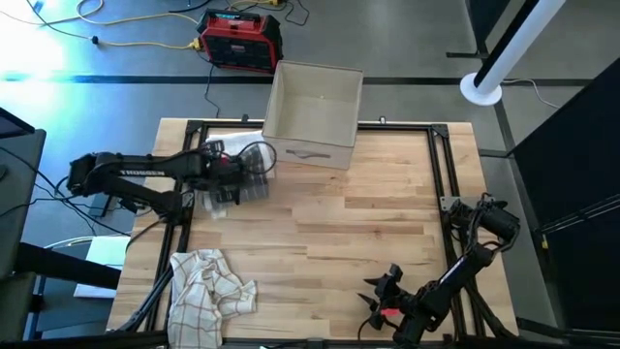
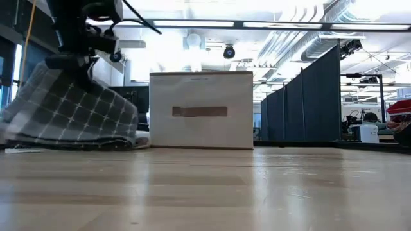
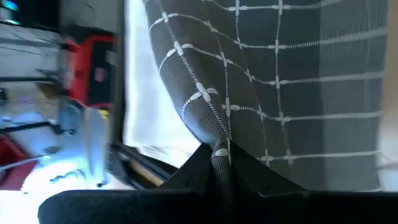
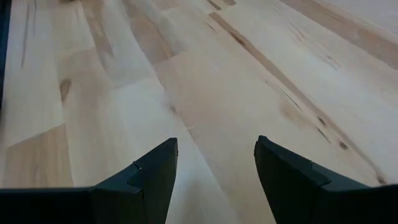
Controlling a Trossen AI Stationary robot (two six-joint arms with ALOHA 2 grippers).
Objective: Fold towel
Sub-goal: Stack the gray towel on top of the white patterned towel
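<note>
Open-plan lab or office: exposed ceiling ducts (image 2: pixel 302 45), partition panels (image 2: pixel 314 102), floor cables (image 1: pixel 136 39).

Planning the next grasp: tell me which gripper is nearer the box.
Left. The left gripper, shut on a grey checked towel, sits just beside the box. The right gripper is open over bare table at the near edge, far from the box.

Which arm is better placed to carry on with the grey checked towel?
Left. The left gripper is shut on the grey towel near the box; the right gripper is open at the table's near right corner.
</note>
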